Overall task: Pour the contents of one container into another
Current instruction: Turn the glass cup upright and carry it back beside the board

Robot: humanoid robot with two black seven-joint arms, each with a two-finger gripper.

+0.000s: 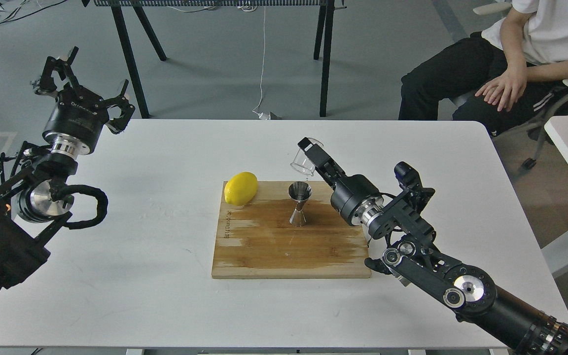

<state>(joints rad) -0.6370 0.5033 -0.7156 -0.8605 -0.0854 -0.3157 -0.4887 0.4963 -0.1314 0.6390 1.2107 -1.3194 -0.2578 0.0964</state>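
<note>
The steel jigger (300,203) stands upright on the wooden cutting board (289,246), near its back edge. Just above and to the right of it, my right gripper (309,154) is shut on the clear glass cup (303,162), which is tilted over to the left with its mouth pointing down toward the jigger's top. My left gripper (84,81) is raised off the table's far left corner, its fingers spread open and holding nothing.
A yellow lemon (240,188) lies on the board's back left corner. The board's surface looks wet in patches. A seated person (511,59) is beyond the white table's (141,276) far right corner. Black table legs stand behind.
</note>
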